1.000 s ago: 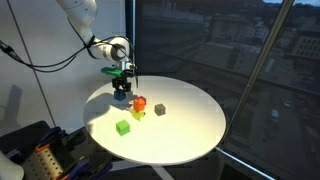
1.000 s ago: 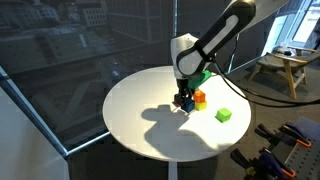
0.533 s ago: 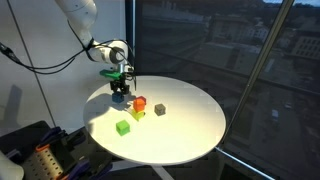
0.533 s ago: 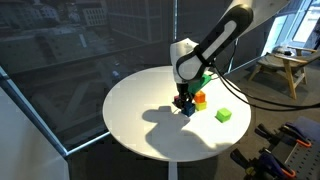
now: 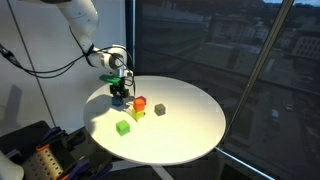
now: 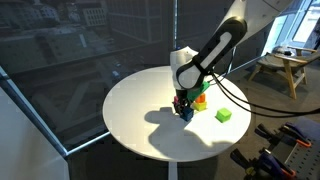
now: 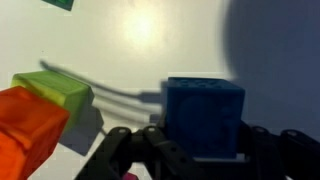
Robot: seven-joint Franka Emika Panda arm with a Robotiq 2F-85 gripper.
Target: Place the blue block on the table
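The blue block is a small blue cube held between my gripper's two dark fingers in the wrist view. In both exterior views the gripper hangs low over the round white table, beside the red block. The blue block shows as a dark blue spot under the fingers, at or just above the tabletop. I cannot tell whether it touches the table.
A red block sits on a yellow-green block close to the gripper. A green block and a dark grey cube lie on the table. Windows stand behind.
The gripper has moved down and a little away from the red block, carrying the blue block towards the tabletop.
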